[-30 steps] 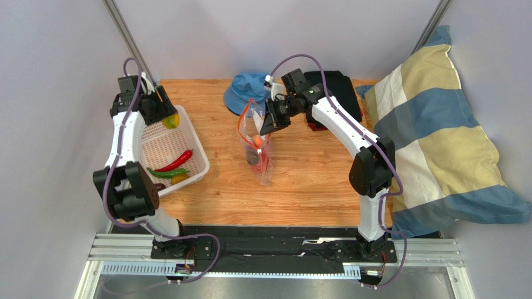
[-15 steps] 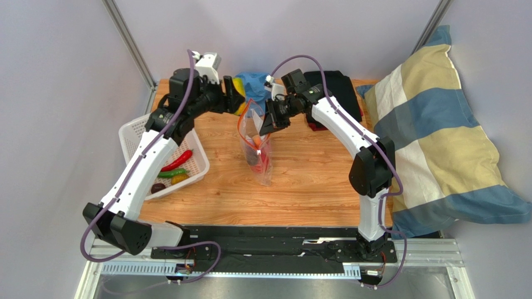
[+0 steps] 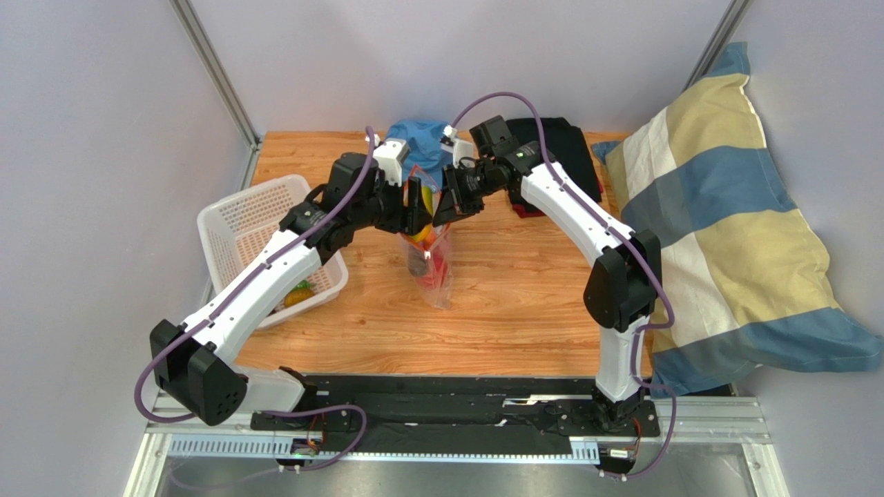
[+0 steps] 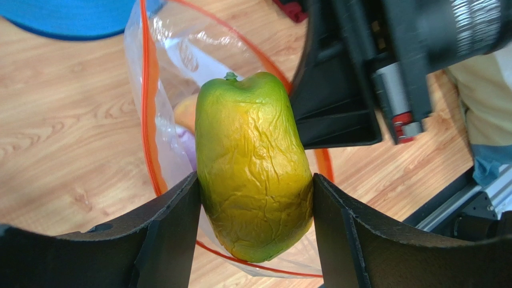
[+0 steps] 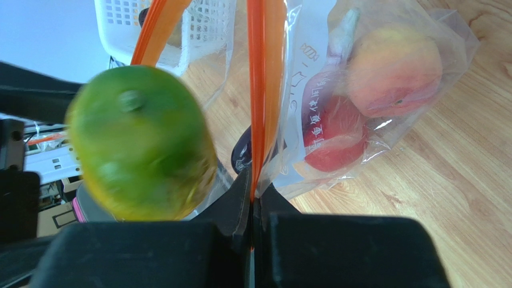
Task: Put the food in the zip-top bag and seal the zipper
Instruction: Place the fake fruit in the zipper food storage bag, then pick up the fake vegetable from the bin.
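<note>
Gripping green-yellow fruit [image 4: 249,132], left end effector [image 4: 253,180] hides zip-top bag [image 3: 438,280] mouth overhead; right end effector [image 5: 252,183] pinches zipper [image 5: 257,90].

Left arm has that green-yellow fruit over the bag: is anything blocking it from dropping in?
Nothing visible blocks it. The green-yellow fruit, clamped in the left end effector, hangs over the zip-top bag, whose open mouth is ringed by the zipper. The right end effector pinches the rim at one side, beside the opening.
</note>
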